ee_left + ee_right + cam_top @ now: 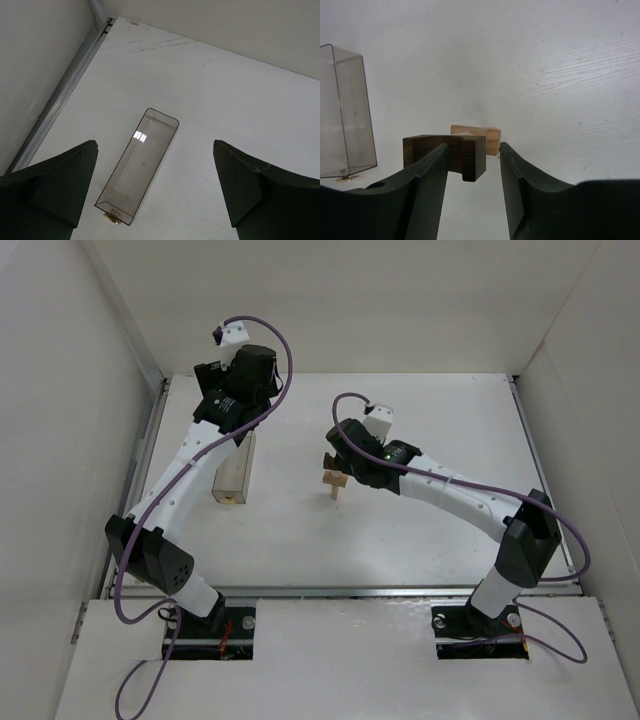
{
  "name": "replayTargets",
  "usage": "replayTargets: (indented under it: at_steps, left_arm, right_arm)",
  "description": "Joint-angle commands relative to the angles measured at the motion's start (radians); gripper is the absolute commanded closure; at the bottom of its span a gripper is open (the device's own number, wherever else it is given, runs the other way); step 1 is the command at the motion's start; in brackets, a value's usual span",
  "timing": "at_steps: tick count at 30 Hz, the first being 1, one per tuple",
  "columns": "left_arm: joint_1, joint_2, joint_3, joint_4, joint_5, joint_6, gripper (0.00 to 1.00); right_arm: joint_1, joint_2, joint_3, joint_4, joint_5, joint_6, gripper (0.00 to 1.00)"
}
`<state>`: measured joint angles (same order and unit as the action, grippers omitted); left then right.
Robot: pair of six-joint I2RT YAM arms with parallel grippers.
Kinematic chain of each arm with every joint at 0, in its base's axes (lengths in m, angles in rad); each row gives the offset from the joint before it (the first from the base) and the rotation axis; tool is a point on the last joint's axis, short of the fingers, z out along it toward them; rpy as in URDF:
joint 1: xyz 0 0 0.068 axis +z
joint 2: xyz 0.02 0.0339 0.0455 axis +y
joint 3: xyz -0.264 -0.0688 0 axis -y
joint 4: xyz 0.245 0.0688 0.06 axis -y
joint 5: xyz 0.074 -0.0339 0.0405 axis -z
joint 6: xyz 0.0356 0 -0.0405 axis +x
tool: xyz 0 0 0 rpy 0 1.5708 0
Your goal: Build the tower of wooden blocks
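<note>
The wood block tower (334,482) stands mid-table: a pale tan post with a tan crosspiece. In the right wrist view the dark brown arch block (455,152) sits in front of the tan blocks (479,137), between my right gripper's fingers. My right gripper (473,146) is open around it: the left finger is at the block, and a gap shows between the block and the right finger. From above, the right gripper (345,462) is right over the tower. My left gripper (155,146) is wide open and empty, high above the clear box.
A clear rectangular plastic box (139,165) lies on the table left of the tower, also seen from above (234,477) and in the right wrist view (345,115). White walls enclose the table (420,530) at the back and on both sides.
</note>
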<state>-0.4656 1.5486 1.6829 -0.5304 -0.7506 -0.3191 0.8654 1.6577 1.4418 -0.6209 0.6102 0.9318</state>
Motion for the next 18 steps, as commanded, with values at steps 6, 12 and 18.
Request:
replayTargets:
  at_steps: [6,12,18]
  left_arm:
    - [-0.007,-0.042,0.000,0.026,-0.013,0.005,0.00]
    - [-0.007,-0.042,0.000,0.026,-0.026,0.005,0.00]
    - [-0.007,-0.042,0.000,0.026,-0.038,0.014,0.00]
  right_arm:
    - [0.007,-0.096,0.045,-0.002,0.123,-0.028,0.43]
    - [0.007,-0.258,0.026,0.049,0.348,-0.131,0.08]
    - [-0.238,-0.404,-0.007,0.040,0.514,-0.241,0.00]
